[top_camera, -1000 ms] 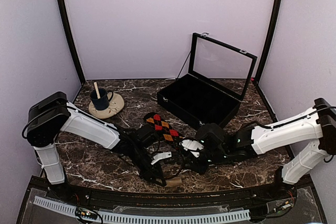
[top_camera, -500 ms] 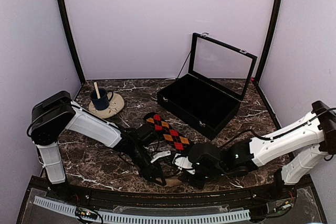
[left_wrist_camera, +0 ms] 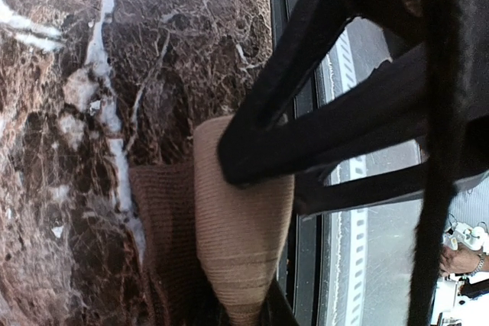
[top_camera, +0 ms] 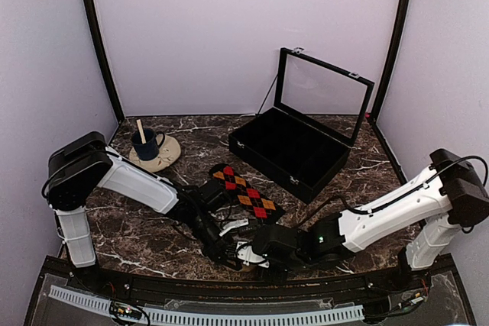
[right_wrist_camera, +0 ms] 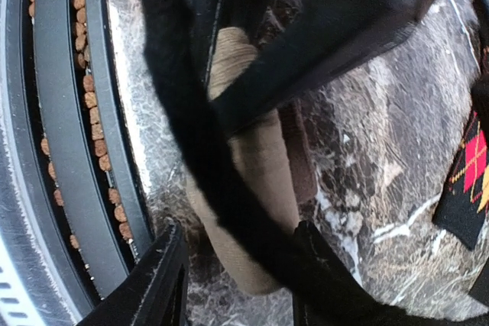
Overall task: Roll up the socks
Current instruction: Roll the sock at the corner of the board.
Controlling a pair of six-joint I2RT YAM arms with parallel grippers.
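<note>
Left gripper (top_camera: 227, 252) and right gripper (top_camera: 256, 253) meet tip to tip at the near edge of the table (top_camera: 153, 234), both low over the tan sock (left_wrist_camera: 241, 242). In the left wrist view the roll narrows to a pinch between that gripper's dark finger parts at the bottom of the picture, so the left gripper is clamped on one end. The right gripper's fingers (right_wrist_camera: 164, 280) stand apart on either side of the roll. Whether they squeeze it I cannot tell.

Just beside the roll, on its inward side, lies a darker brown, flatter part of the same sock. The argyle sock (top_camera: 246, 194) lies flat, a little farther in and apart from the roll.

Dark brown marble with white veins covers the table, and a black rail (top_camera: 229, 284) borders its near edge. Behind stand a black case (top_camera: 260, 156) with its glass lid raised and a blue mug (top_camera: 145, 144) on a saucer (top_camera: 164, 159). Pale lilac walls (top_camera: 229, 36) close the space.

The tan roll's long axis runs along the rail. The argyle sock's long axis runs diagonally, from far left to near right.
</note>
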